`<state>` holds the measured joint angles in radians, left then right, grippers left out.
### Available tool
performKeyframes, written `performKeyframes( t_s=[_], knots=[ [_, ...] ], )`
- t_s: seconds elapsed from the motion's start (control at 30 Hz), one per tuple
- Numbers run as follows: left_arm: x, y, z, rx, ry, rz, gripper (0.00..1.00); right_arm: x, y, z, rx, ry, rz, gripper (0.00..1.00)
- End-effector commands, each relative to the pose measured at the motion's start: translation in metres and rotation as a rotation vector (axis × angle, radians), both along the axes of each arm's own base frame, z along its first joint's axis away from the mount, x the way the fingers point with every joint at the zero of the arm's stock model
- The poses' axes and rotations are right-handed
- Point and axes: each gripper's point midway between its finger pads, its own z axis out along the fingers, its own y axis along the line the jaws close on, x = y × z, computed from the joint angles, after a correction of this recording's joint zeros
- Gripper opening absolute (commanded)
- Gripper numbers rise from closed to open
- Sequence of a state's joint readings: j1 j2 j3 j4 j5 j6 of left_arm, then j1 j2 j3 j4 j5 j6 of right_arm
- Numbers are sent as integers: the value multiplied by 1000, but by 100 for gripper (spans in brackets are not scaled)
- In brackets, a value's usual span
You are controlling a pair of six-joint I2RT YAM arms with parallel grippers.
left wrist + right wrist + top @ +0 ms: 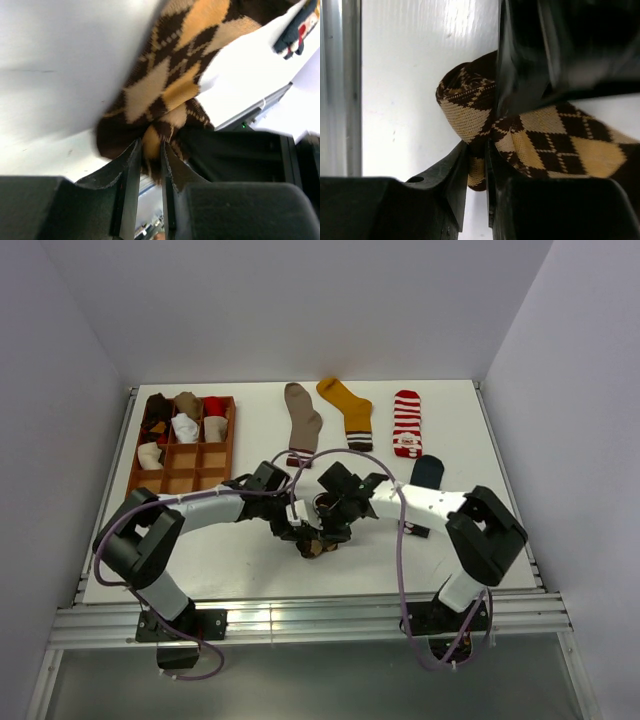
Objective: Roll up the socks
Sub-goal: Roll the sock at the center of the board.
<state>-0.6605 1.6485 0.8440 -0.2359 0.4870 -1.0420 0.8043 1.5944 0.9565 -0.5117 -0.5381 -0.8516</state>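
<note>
Left claw [150, 162] was clenched on a fold of the brown argyle sock [165, 85], with the cloth pinched in the narrow gap between its 2 fingers [127, 170]. The right claw [476, 170] was grasping the same sock, its 2 fingers closed on a dark edge just below a curled-over end. From the right wrist, that end formed a loose loop, while the rest of the sock ran flat to the right with its diamond pattern facing up. The black body of the left claw crowded in just above it.

From above, the 2 arms met nose to nose over the white table [470, 405]. The argyle sock lay bunched beneath them near the middle of the front half, mostly hidden by the claws.

4 other socks lay flat along the far side. A taupe sock [300, 420] and a mustard sock [350, 410] were side by side. A red-and-white striped sock [407, 422] lay further right. A navy sock [428, 470] was nearest the right arm and partly covered by it. All 4 were apart from the claws.

At the far left stood a wooden tray [195, 478] divided into compartments. Several rolled socks [185, 427] sat in its far rows, and a cream one lay lower on the left. The near compartments showed bare wood.
</note>
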Motion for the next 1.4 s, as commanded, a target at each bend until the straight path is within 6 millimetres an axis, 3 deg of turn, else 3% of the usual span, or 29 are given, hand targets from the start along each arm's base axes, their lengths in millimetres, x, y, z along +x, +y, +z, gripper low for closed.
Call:
performKeyframes(
  t_s=[0.0, 0.3, 0.5, 0.6, 1.03, 1.37],
  knots=[
    [11, 9, 7, 29, -69, 65, 27, -30, -27, -9, -104, 235, 14, 22],
    [21, 21, 7, 86, -193, 102, 28, -31, -33, -18, -190, 472, -39, 22],
    [37, 36, 22, 162, -406, 166, 31, -21, -38, -24, -248, 622, -101, 22],
    [42, 34, 35, 168, -526, 154, 35, -15, -41, -28, -269, 657, -136, 22],
    [19, 0, 49, 129, -894, -209, 48, -5, -42, -42, -339, 707, -216, 22],
    [-18, -36, 51, -84, -920, -469, 55, -1, -42, -44, -348, 738, -233, 22]
  ],
)
